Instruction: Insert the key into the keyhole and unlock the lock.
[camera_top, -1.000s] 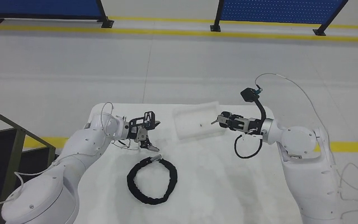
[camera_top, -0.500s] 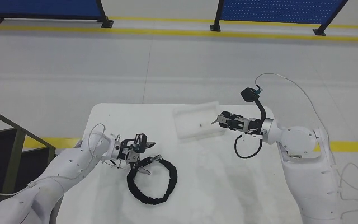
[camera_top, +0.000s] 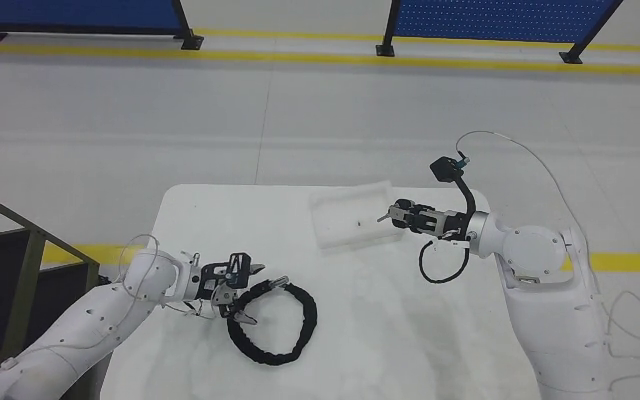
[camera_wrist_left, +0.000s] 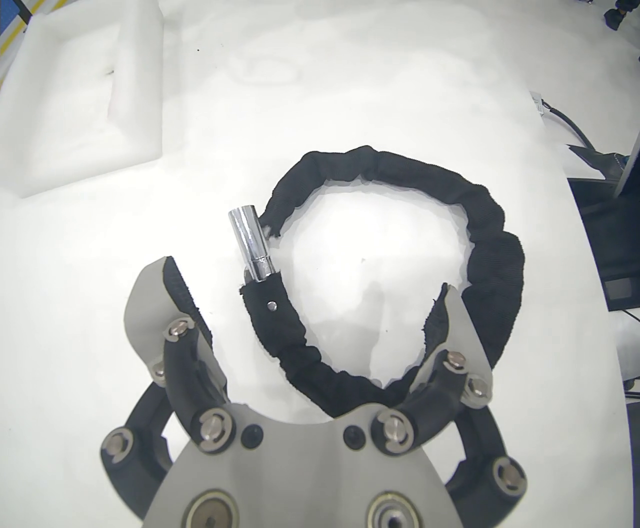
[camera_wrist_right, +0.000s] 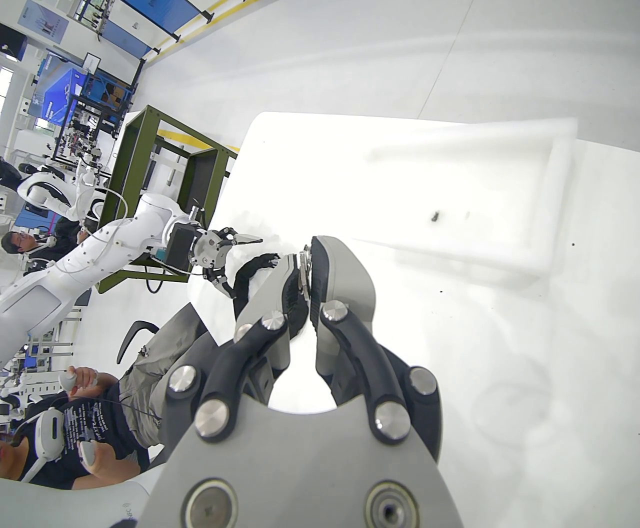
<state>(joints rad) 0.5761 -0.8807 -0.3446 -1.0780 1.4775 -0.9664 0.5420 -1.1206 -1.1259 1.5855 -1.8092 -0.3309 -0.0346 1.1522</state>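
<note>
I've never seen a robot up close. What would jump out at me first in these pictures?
A black fabric-sleeved ring lock with a shiny silver end lies on the white table, and the left claw hovers open just over it. Farther along the table, beside a white foam tray, the right claw is pinched shut on a small metal key.

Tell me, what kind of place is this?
Probably a robotics lab or test hall: blue barriers and yellow floor lines lie beyond the table, and another white robot stands in the background.
</note>
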